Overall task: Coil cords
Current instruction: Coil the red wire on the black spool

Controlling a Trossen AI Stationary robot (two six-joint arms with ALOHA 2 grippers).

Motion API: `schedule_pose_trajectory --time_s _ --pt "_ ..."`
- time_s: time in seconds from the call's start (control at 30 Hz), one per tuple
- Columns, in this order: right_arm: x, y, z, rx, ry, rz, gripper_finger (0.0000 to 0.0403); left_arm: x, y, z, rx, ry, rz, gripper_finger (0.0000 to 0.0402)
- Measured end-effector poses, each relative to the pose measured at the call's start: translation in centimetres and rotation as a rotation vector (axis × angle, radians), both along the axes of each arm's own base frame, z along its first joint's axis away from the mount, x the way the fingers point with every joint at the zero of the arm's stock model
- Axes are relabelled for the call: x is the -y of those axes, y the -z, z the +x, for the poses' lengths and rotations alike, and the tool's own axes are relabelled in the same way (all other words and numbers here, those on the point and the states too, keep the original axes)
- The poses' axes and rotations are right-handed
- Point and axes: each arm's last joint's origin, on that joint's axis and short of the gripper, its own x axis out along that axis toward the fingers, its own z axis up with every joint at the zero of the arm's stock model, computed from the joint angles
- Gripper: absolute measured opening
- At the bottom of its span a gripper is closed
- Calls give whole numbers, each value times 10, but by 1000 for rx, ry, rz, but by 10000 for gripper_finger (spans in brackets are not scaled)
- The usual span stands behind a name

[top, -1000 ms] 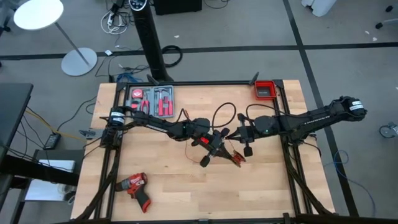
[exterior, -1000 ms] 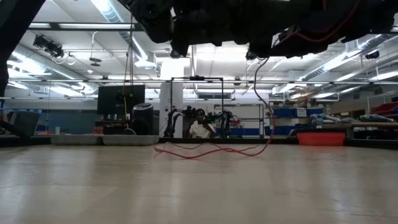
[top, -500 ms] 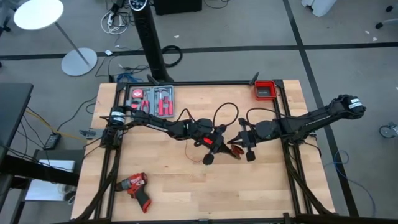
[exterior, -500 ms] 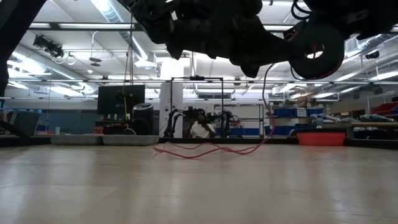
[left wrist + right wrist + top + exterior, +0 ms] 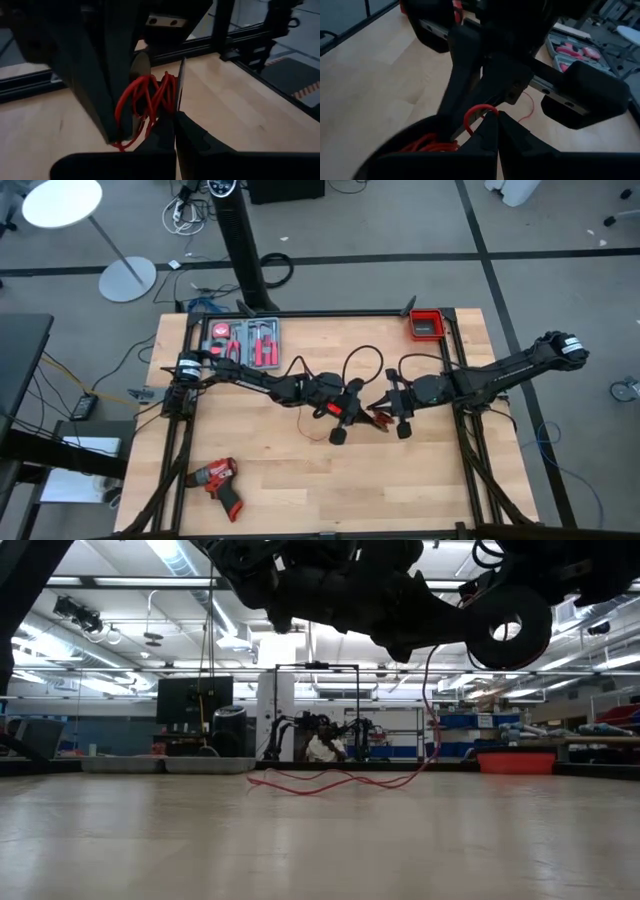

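A wooden table (image 5: 300,480) seen from above, with two dark robot arms meeting over its middle. The left gripper (image 5: 345,415) and the right gripper (image 5: 385,408) sit close together, both closed. From the left wrist, the left fingers (image 5: 172,135) hold a spool by its rim, with red wire (image 5: 147,100) wound loosely around it; from the right wrist, the right fingertips (image 5: 492,125) pinch one loop of the same wire. The coiling looks partly done: several loops are wound on the spool, but in the low view a long wavy tail of red wire lies loose on the tabletop with a strand rising to the arms, so more winding remains. The black cables in open curves just behind the grippers are part of the arms. Elsewhere on the table: a tool tray (image 5: 243,340) at the far left edge, a red bin (image 5: 426,325) at the far right corner, and a drill (image 5: 218,480) near the front left. Beyond is a large workshop with ceiling lights, benches and other equipment.
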Motion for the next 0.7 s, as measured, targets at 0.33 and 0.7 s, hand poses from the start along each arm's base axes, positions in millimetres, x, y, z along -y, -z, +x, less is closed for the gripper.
schedule_pose_trajectory --time_s 0.33,0.7 --pt "-1 -18 -22 65 -78 -7 0 -9 -2 -1 -19 -181 49 0" --pt "-7 -37 -38 -30 81 -101 0 -7 -14 -8 -35 -155 106 0"
